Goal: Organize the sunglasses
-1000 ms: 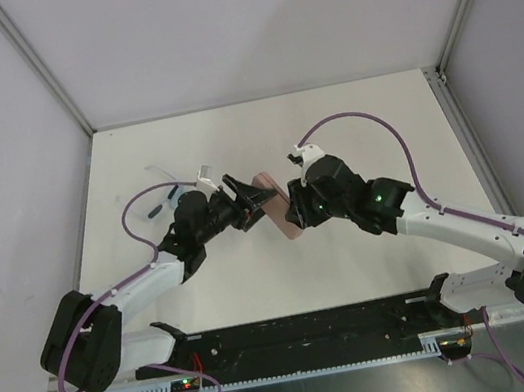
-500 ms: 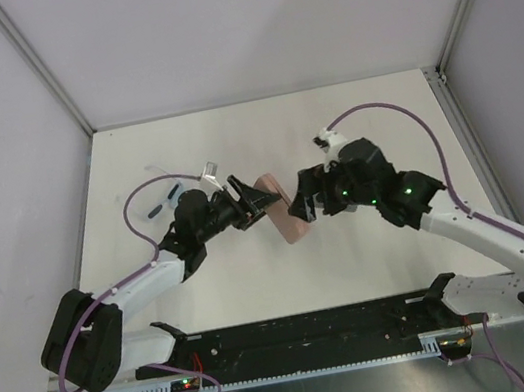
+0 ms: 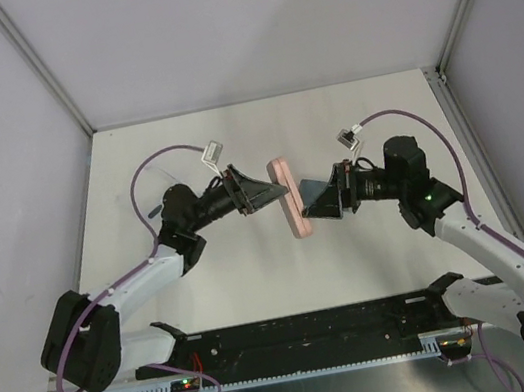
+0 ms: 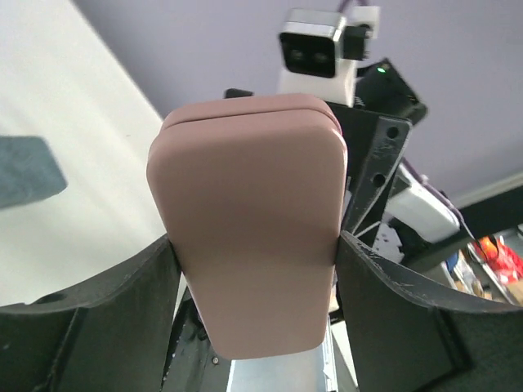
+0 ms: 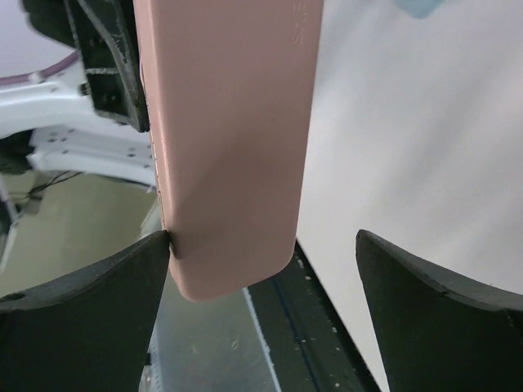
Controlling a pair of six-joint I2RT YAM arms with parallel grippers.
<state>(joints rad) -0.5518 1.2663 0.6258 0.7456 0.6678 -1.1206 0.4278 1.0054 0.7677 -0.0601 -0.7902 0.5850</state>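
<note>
My left gripper (image 3: 284, 190) (image 4: 255, 245) is shut on a closed pink oblong case (image 3: 290, 201) (image 4: 249, 220), with one finger pressed against each long side, and holds it at the middle of the table. My right gripper (image 3: 306, 215) (image 5: 263, 245) stands open around the case's (image 5: 229, 139) near end. Its left finger touches the case's edge and its right finger stands well apart. The sunglasses are hidden or out of view.
A grey-blue case (image 3: 314, 187) (image 4: 24, 170) lies on the white table (image 3: 381, 124) just behind the right gripper. A light blue cloth's corner (image 5: 421, 6) shows at the top of the right wrist view. Grey walls enclose the table on three sides.
The right gripper has opened wide and drawn back to the right, letting go of the pink case. The left gripper has kept its grip and swung the case slightly to the right.
</note>
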